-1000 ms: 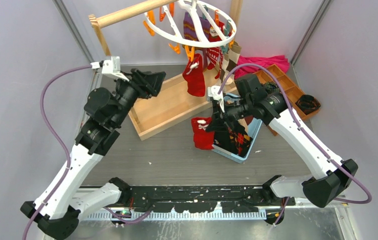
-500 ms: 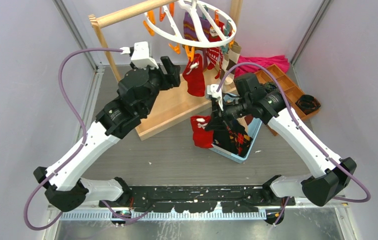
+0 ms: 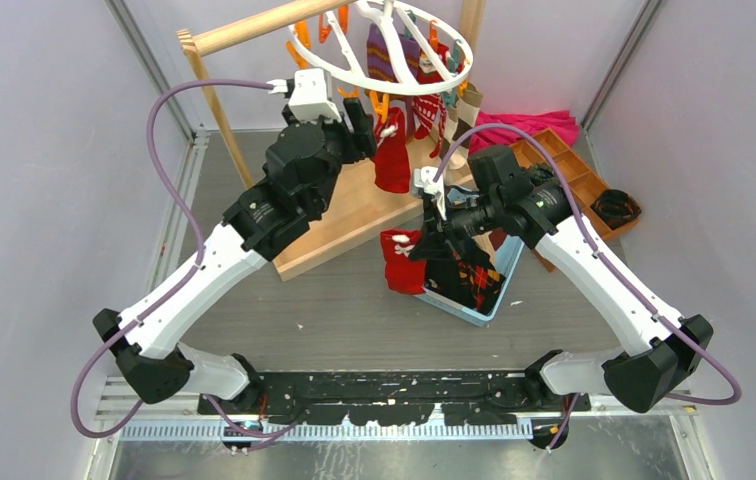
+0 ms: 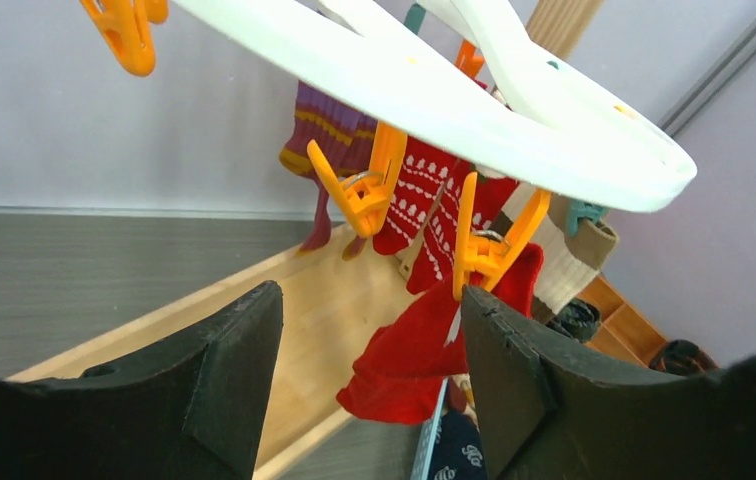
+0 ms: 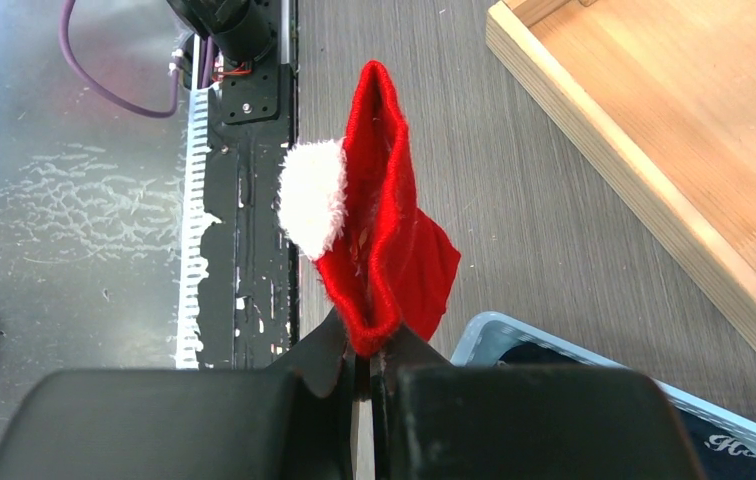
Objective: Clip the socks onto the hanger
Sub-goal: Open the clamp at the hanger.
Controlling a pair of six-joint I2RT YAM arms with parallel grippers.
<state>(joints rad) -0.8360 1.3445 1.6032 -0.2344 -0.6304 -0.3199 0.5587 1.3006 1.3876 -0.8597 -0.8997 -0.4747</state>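
The right gripper [image 5: 362, 372] is clamping the lower edge of a red sock [image 5: 386, 235], with its fingers [image 5: 319, 362] pressing together on the fabric and no gap showing between them. The sock is standing out beyond the fingertips. Its white fluffy cuff [image 5: 314, 205] is sitting to the left of the pinch and farther out. Just right of the fingers a blue bin [image 5: 554, 352] is showing its pale rim, and a wooden tray [image 5: 674, 150] is lying farther out on that same side.

The left gripper [image 4: 369, 375] is holding its fingers [image 4: 224, 380] wide apart and gripping nothing. The white hanger [image 4: 434, 95] is crossing above and beyond the gap. One orange clip [image 4: 364, 195] is hanging from it over the middle of the gap, nearer the left finger. A second orange clip [image 4: 489, 250] is hanging over the right finger and pinching a hanging red sock [image 4: 419, 350]. That sock is drooping into the gap close to the inner face of the right finger. Whether the two are touching cannot be told. Behind the clips, a patterned red-and-white sock [image 4: 424, 190] and a purple striped sock [image 4: 319, 120] are also hanging from the ring.
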